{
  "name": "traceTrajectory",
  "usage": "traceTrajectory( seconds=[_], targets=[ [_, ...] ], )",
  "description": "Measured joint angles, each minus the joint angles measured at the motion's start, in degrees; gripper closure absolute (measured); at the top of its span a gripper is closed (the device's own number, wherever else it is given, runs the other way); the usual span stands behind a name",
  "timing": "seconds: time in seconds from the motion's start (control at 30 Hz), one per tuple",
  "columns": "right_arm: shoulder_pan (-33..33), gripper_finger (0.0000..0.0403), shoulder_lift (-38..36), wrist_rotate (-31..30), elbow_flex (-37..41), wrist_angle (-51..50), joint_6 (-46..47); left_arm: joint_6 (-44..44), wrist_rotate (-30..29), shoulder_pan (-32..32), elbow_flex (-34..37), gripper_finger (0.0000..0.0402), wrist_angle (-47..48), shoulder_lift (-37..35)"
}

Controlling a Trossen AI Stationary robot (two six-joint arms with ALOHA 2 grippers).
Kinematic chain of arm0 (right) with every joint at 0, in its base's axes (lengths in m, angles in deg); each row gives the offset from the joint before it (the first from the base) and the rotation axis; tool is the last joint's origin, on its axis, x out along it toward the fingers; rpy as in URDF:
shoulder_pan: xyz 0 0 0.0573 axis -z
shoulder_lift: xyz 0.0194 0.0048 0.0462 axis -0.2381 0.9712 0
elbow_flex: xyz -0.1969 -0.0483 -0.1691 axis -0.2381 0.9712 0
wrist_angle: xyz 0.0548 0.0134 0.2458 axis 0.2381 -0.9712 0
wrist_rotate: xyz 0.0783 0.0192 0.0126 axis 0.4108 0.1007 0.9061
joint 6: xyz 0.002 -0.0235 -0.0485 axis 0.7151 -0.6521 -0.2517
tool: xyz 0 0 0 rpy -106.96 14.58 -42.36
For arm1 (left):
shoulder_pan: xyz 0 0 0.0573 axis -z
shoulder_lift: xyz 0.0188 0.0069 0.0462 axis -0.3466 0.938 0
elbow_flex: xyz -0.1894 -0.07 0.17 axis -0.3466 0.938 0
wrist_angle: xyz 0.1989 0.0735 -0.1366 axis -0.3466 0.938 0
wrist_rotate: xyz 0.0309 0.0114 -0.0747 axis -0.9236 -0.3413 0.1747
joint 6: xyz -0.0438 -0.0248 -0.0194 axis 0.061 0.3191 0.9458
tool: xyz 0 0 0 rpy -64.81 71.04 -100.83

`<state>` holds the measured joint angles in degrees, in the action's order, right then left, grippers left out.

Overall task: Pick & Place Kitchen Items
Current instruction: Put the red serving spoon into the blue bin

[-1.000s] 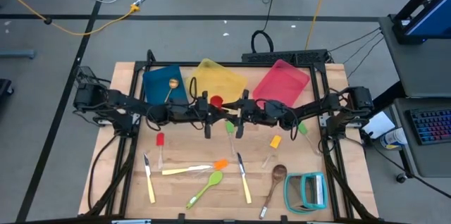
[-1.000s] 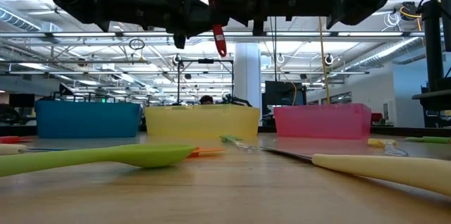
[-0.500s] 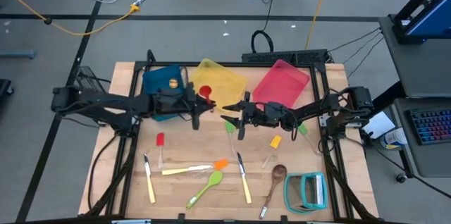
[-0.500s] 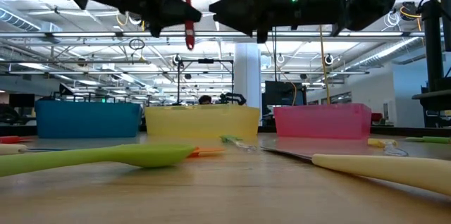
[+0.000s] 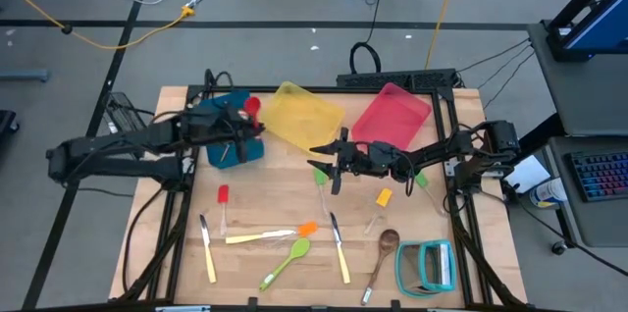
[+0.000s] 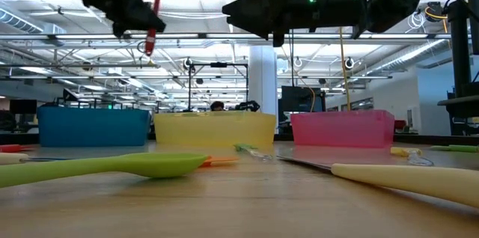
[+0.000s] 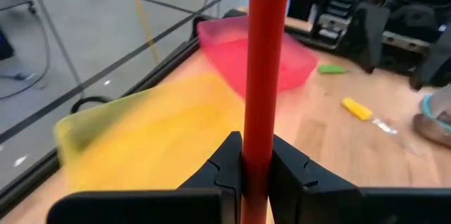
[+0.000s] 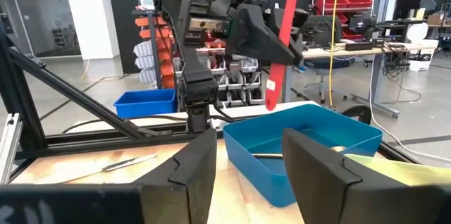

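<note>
Left gripper (image 5: 238, 130), jaws clamped on the red spoon (image 5: 250, 106), holds it aloft over the blue bin (image 5: 228, 116) at far left. Centre: yellow bin (image 5: 304, 116); right gripper (image 5: 329, 165), jaws parted and empty, above a green spatula (image 5: 320, 179). Pink bin (image 5: 392, 116) far right. Other utensils lie along the near table (image 5: 265, 189).

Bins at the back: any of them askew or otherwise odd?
Yes. The yellow bin and pink bin sit rotated against the table edge, while the blue bin sits squarer. Nothing looks spilled or damaged. The left hand holds a red spoon above the blue bin.
</note>
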<state>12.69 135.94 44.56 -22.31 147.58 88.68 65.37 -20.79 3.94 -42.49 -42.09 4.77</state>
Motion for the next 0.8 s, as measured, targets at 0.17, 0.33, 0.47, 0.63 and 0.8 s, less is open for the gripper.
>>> traceTrajectory(
  seconds=[0.17,0.33,0.47,0.63,0.8],
  targets=[
    [0.0,0.0247,0.0,0.01,0.0,0.0,0.0,-0.7,0.53,-4.23,0.0,0.0357,8.11,-5.88],
    [0.0,0.0248,0.0,0.01,0.0,0.02,0.02,0.0,3.17,-8.57,0.0,0.0364,15.87,-9.86],
    [0.0,0.0248,0.0,0.01,-0.02,0.02,0.03,-0.24,4.26,-11.69,0.4,0.0363,18.73,-10.83],
    [0.0,0.0249,0.0,0.01,-0.03,0.02,0.04,-1.29,12.44,-16.97,2.79,0.0357,18.21,-10.8],
    [-0.02,0.0251,0.0,0.01,-0.04,0.02,0.04,-1.22,15.91,-23.97,5.93,0.0364,16.87,-10.76]
  ],
)
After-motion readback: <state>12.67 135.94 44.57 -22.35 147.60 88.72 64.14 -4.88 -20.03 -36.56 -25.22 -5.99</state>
